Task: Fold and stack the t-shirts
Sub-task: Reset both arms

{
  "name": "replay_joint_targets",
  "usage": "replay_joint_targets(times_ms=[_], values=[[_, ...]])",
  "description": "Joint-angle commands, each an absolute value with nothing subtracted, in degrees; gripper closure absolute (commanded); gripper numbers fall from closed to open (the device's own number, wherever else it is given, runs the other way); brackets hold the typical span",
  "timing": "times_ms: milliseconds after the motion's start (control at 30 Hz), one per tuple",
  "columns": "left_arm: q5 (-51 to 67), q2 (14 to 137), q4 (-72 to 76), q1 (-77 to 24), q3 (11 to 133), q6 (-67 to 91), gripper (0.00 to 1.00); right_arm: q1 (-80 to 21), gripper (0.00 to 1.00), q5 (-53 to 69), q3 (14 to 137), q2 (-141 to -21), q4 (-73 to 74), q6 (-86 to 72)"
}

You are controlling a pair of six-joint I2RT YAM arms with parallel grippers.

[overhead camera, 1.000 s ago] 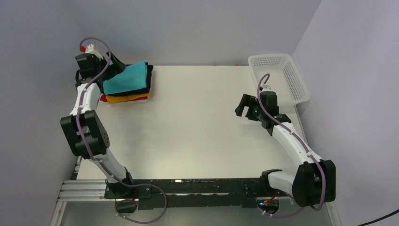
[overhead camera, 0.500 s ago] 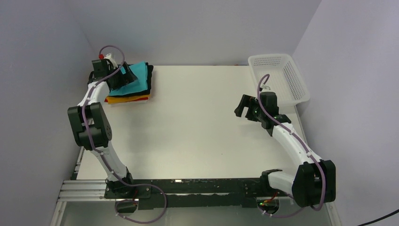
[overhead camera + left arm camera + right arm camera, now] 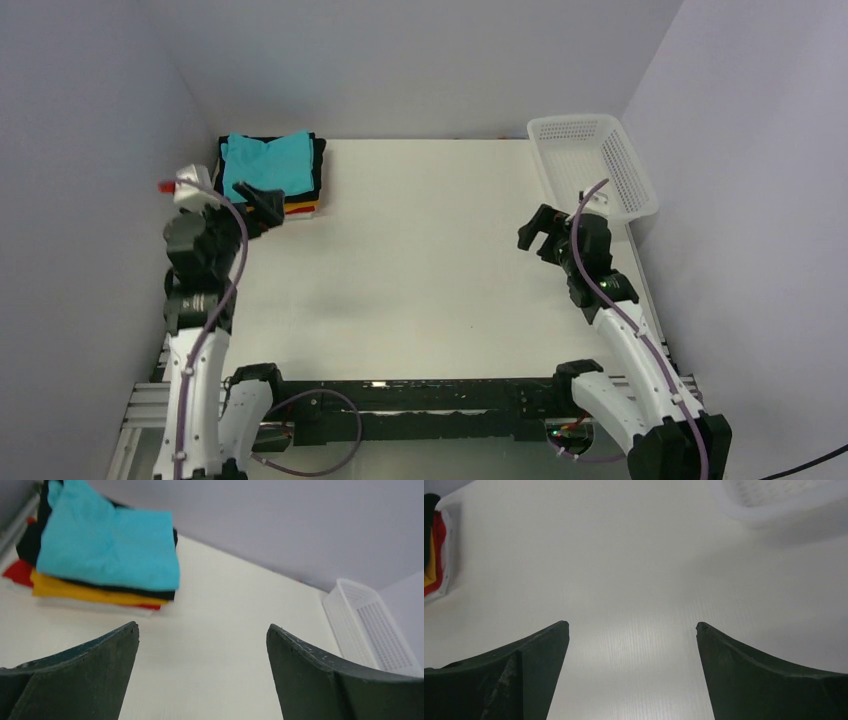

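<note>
**Near left.** The left gripper (image 3: 262, 203) is hanging over the table (image 3: 420, 280), just near of the shirt stack. Its jaws are standing wide apart, and I am seeing only bare tabletop between its fingers (image 3: 85, 672).

**Near right.** The right gripper (image 3: 535, 228) is likewise spread wide and carrying nothing, and is pointing toward the table's middle.

**Far left corner.** The t-shirts (image 3: 272, 172) are lying folded in one stack by the back wall. The teal shirt (image 3: 107, 547) is lying on top, with the black shirt (image 3: 30, 545) under it, then the yellow-orange shirt (image 3: 75, 592). The red shirt (image 3: 17, 572) is peeking out beneath.

**Far right.** The white mesh basket (image 3: 600, 160) is sitting at the table's edge, well apart from the stack.
</note>
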State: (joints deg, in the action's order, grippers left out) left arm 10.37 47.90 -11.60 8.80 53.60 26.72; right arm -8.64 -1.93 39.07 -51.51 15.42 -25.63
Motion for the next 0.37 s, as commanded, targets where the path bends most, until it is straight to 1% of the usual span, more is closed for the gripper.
replay_joint_targets(times_ms=[0, 167, 333], values=[[6.5, 37.7, -12.5, 6.6, 39.4, 32.7, 0.01, -8.5, 0.00, -12.5, 37.4, -46.8, 15.0, -28.6], [1.1, 31.3, -16.9, 6.5, 35.6, 31.8, 0.00, -8.4, 0.00, -16.2, 34.4, -41.3, 12.8, -30.5], [5.3, 29.1, -13.4, 6.5, 34.9, 31.3, 0.01, -8.4, 0.00, -15.3, 33.1, -39.1, 10.7, -29.5]])
